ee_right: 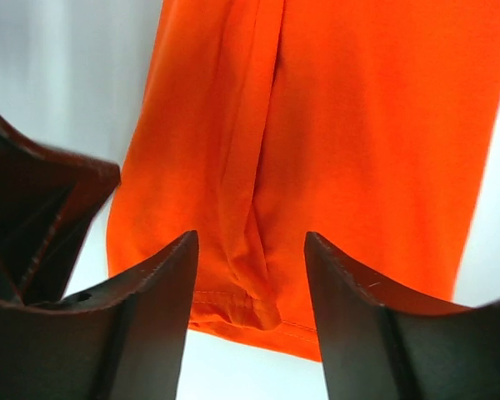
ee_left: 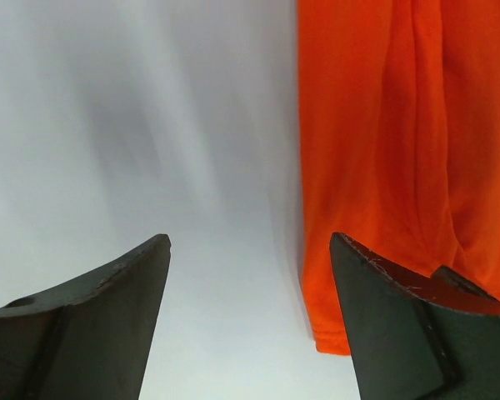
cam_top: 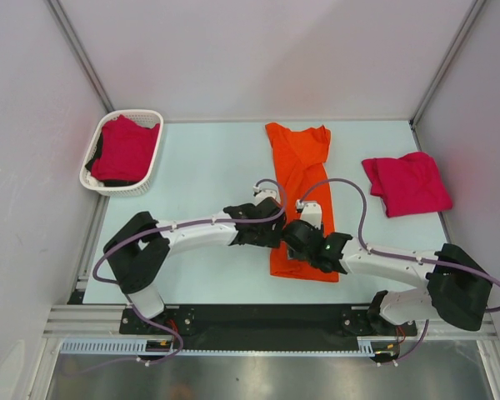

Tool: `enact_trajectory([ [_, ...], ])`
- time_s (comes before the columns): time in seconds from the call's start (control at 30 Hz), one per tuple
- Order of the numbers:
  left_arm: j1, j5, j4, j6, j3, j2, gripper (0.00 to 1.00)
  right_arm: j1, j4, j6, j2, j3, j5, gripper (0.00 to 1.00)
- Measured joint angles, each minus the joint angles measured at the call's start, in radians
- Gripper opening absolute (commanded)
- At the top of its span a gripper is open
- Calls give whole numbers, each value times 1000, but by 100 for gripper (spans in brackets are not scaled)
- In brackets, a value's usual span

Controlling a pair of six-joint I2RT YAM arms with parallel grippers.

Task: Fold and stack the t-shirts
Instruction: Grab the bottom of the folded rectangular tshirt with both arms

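at the edge of the orange t-shirt (cam_top: 298,167), left fingers (ee_left: 92,325) and right fingers (ee_right: 375,325) apart, empty

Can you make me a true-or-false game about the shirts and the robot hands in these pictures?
1. The orange t-shirt lies in a long strip on the table. True.
2. The white basket is empty. False: a bunched crimson-pink t-shirt lies in it.
3. The left gripper is squeezing the orange t-shirt. False: its jaws are open over bare table, beside the shirt's edge.
4. A folded crimson-pink t-shirt lies on the right side of the table. True.
5. The right gripper is open above the near end of the orange t-shirt. True.
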Motion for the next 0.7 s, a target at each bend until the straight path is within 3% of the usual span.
enact_trajectory([
  [0.3, 122, -190, -137, -78, 39, -77, 89, -30, 25, -8, 47, -11, -93, 53],
  [0.47, 234, -294, -195, -111, 38, -207, 91, -33, -9, -9, 91, -6, -138, 32],
  [0.6, 312, -352, -234, -108, 48, -237, 92, -39, -26, -9, 92, -4, -173, 7],
  [0.7, 338, -375, -254, -100, 55, -230, 92, -51, -35, -14, 91, -3, -189, 0],
])
